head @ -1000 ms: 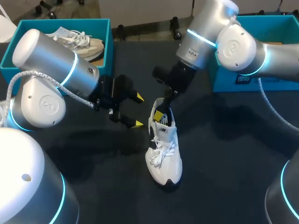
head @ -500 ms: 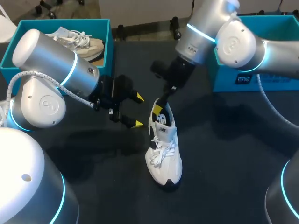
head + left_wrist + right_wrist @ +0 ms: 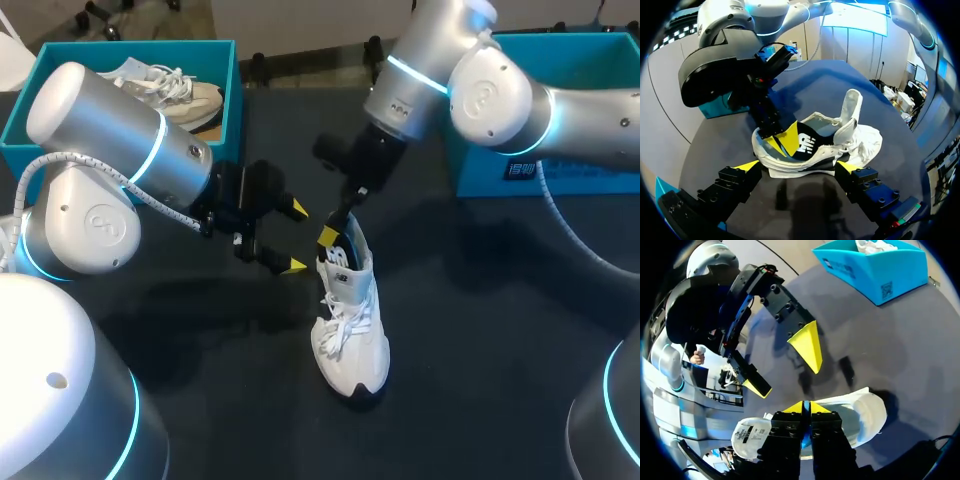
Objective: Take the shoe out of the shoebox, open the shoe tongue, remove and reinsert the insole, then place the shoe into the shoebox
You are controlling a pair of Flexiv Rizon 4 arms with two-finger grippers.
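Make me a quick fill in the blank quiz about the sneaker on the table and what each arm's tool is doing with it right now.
1. The left tool, beside the shoe, has its fingers ___.
2. The right tool is shut on the shoe's ___.
3. The shoe stands on the black ___.
Missing words: open; insole; table.

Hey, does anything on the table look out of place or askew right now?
Yes, the insole sits askew: pinched by the right gripper, it is lifted partly out of the heel opening of the white shoe instead of lying flat inside. The tongue is pulled upright. Nothing looks spilled or damaged.
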